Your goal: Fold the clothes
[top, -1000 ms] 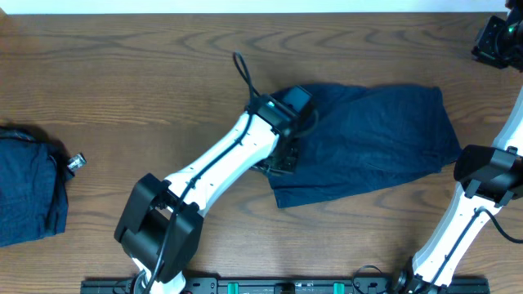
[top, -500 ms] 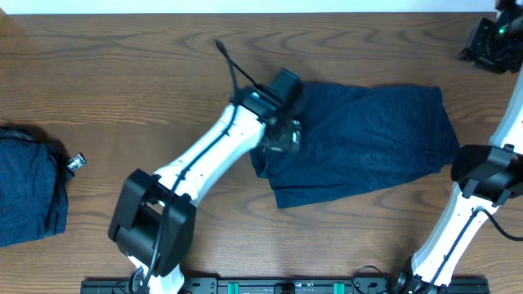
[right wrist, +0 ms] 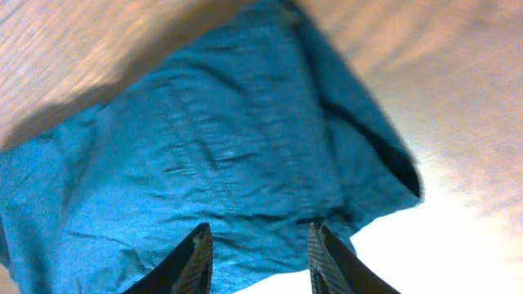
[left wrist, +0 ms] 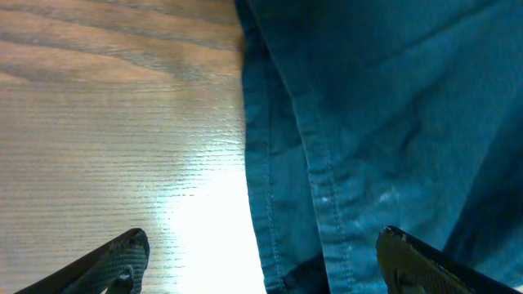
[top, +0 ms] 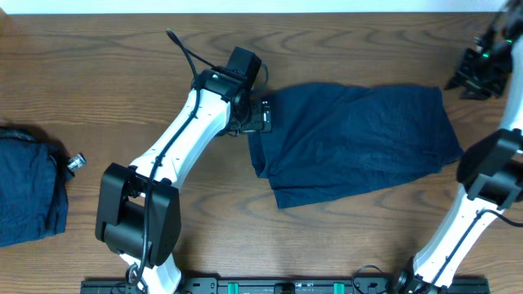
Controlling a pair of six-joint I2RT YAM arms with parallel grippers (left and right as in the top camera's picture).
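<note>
Garment (top: 359,139) lies centre-right in the overhead view, long axis left to right. Left gripper (top: 260,117), jaws apart and empty, is over its left hem and nearer. Right gripper (top: 476,72), jaws apart, stands off the upper-right corner. Second garment (top: 29,192) lies at the far left.

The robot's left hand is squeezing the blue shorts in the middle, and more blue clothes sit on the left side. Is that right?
Not quite. The left gripper is open, fingers spread either side of the edge of the blue shorts, squeezing nothing; the left wrist view shows it. More blue clothes do sit on the left side.
</note>
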